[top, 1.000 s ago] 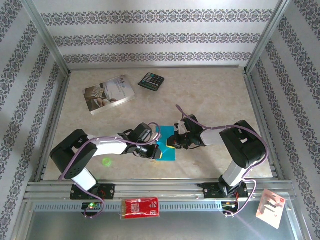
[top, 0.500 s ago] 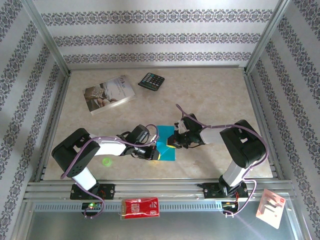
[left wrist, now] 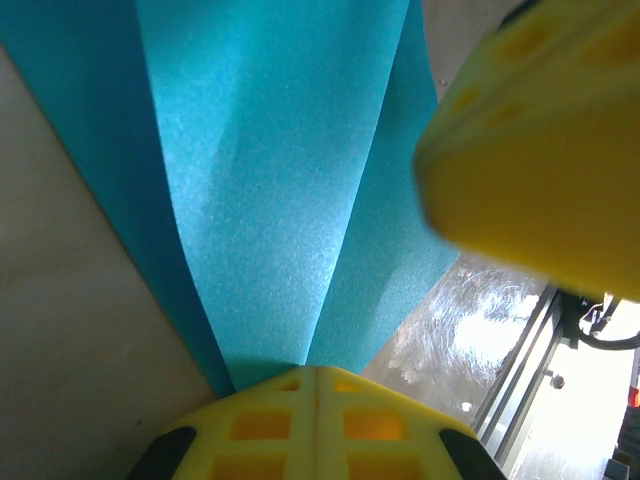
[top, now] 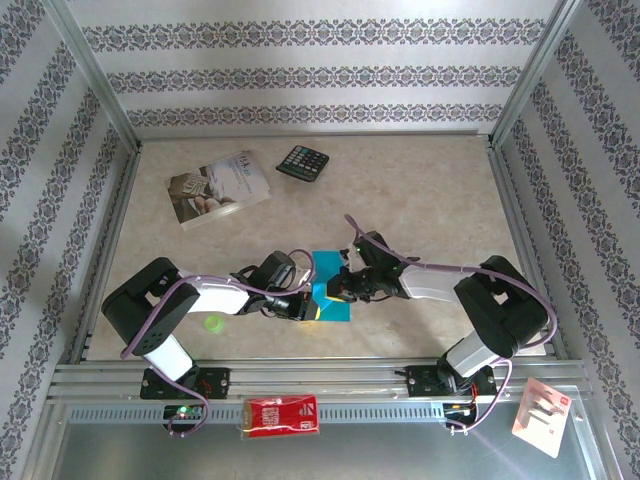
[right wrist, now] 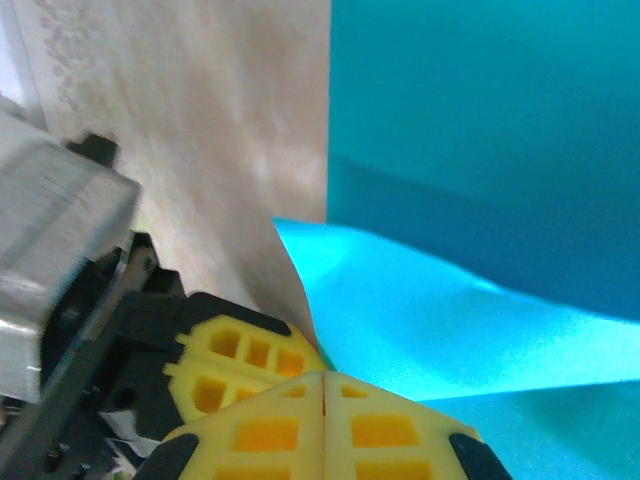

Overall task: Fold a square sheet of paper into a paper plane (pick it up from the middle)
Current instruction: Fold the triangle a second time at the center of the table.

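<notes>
The square sheet of paper (top: 329, 288) is turquoise-blue and lies partly folded on the table between the two arms, near the front. My left gripper (top: 304, 306) is shut on its left edge. In the left wrist view the paper (left wrist: 290, 180) rises from the closed yellow fingertips (left wrist: 262, 425) in a sharp crease. My right gripper (top: 337, 287) is shut, empty, above the sheet. In the right wrist view a raised flap of the sheet (right wrist: 440, 310) runs out beyond its closed gripper (right wrist: 323, 378), with the left gripper's yellow fingers (right wrist: 238, 360) close beside.
A pale printed book (top: 218, 188) and a black calculator (top: 302, 161) lie at the back left. A small green object (top: 212, 323) sits under the left arm. A red packet (top: 282, 415) and a white packet (top: 540, 412) lie beyond the front rail.
The right arm has stretched out and its gripper has shifted a little to the left toward the left gripper. The left gripper has barely moved. Both stay shut, but only the left is on the paper.
</notes>
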